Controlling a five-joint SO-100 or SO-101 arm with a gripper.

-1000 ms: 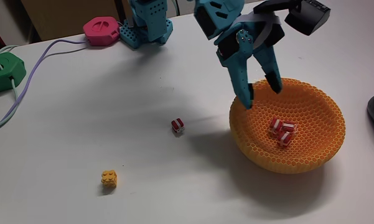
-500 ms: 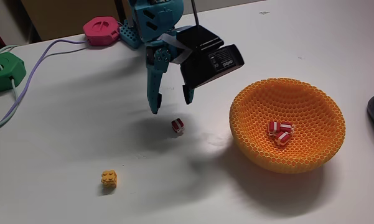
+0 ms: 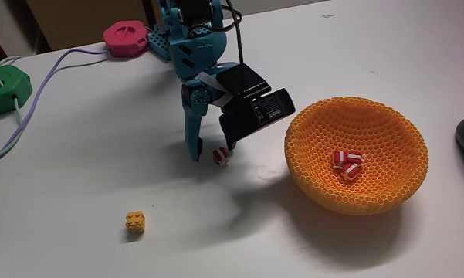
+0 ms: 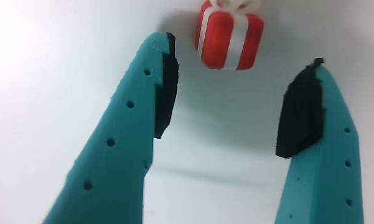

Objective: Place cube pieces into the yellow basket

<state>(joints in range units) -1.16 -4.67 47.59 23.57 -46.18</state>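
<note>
Inside, yellow basket (image 3: 316,185) holds striped cubes (image 3: 348,164); tool (image 3: 212,151) gapes wide, empty.

white table (image 3: 77,193) | yellow basket (image 3: 405,189) | striped cube (image 3: 221,157) | yellow brick (image 3: 135,222) | 2 hexagonal boxes (image 3: 126,36)

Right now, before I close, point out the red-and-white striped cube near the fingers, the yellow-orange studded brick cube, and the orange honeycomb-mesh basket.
Red-and-white striped cube (image 4: 229,39): wrist view, its red front face.
Yellow-orange studded brick cube (image 3: 135,222): fixed view, its top.
Orange honeycomb-mesh basket (image 3: 386,185): fixed view, its inner wall.
</note>
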